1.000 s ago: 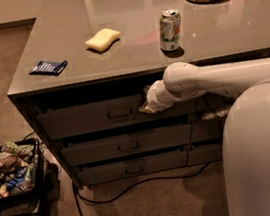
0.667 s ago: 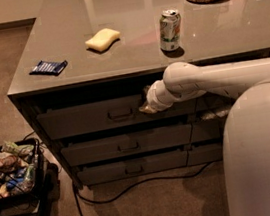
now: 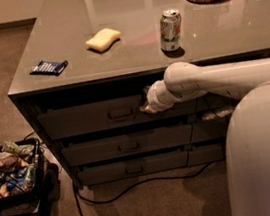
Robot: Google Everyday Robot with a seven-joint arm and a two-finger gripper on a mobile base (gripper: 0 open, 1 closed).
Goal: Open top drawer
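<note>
1. The robot's body [image 3: 263, 151] is filling the lower right, close in front of the drawer stack. It is leaving little room, so a drawer sliding out could be running into it.
2. The table [image 3: 132, 55] is overhanging the drawers. Any upward drift during a pull could be knocking the arm [image 3: 231, 78], which is reaching in from the right, against that edge.
3. The top drawer [image 3: 76, 121] is sitting directly beneath the table top, looking closed or nearly so. A sideways pull, which this slanted approach invites, could be jamming it on its runners.
4. The can [image 3: 170, 30] is standing upright near the front edge, just above the arm. A jolt through the table could be toppling it.
5. The end effector [image 3: 147, 107] is pressing in at the drawer front, just right of the handle [image 3: 121, 114]. It is opening, but I cannot tell whether it is touching the handle.
6. That handle is offering a small target. If nothing is hooking it, a pull would be sliding off the bare front.
</note>
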